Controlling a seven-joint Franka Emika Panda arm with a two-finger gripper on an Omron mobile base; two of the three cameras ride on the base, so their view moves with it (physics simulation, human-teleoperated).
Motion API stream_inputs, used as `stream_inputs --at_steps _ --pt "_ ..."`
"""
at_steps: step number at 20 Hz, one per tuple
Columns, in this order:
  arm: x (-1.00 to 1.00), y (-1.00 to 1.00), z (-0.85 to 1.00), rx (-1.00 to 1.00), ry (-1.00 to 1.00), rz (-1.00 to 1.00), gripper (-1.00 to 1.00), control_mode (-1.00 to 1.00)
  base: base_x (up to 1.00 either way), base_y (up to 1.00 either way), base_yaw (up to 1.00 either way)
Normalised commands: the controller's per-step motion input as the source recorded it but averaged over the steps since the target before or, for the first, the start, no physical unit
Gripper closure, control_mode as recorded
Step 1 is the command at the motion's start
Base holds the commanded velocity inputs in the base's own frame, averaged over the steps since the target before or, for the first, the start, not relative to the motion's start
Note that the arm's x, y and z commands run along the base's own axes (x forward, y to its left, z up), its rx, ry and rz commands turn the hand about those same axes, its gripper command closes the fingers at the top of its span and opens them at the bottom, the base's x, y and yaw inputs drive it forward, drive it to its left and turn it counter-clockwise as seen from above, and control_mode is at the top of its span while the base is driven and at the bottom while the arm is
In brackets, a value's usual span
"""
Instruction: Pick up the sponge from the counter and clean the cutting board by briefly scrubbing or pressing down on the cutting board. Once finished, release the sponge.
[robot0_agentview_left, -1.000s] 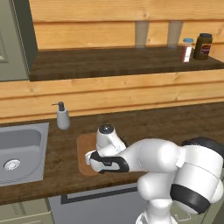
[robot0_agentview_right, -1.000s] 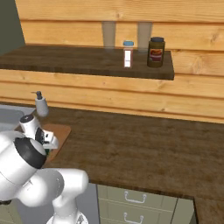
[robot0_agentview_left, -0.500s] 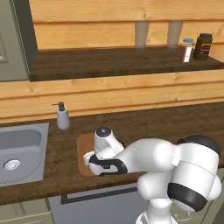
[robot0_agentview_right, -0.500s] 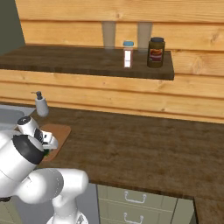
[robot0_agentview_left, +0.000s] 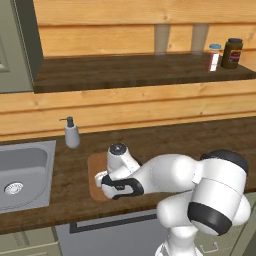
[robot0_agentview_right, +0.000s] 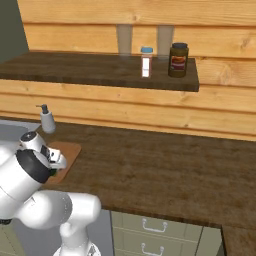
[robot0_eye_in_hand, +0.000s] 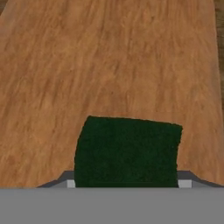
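The dark green sponge (robot0_eye_in_hand: 127, 151) sits low in the hand view, pressed flat on the light reddish-brown cutting board (robot0_eye_in_hand: 109, 61). My gripper (robot0_eye_in_hand: 127, 183) is shut on the sponge, with only small grey bits of its fingers showing at either side. From the left base view the hand (robot0_agentview_left: 103, 181) is low over the board (robot0_agentview_left: 95, 167) on the dark counter (robot0_agentview_left: 190, 140), and the arm hides most of the board. The right base view shows the hand (robot0_agentview_right: 56, 160) over the board's (robot0_agentview_right: 69, 151) near part.
A grey soap dispenser (robot0_agentview_left: 72, 134) stands behind the board, and a steel sink (robot0_agentview_left: 22, 170) lies to its left. On the dark upper shelf stand a brown jar (robot0_agentview_left: 232, 52) and a small shaker (robot0_agentview_left: 214, 56). The counter (robot0_agentview_right: 165, 165) stretches on to the right.
The hand has slid slightly to the left over the board, with the sponge still held. Nothing else has moved.
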Motion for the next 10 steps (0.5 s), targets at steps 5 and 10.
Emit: stream_inputs --at_steps 5,10 --pt "0.26 -0.03 -0.23 0.0 -0.06 0.0 1.0 -1.0 0.0 0.0 0.0" --pt "0.26 -0.05 -0.25 0.0 -0.11 0.0 1.0 -1.0 0.0 0.0 0.0"
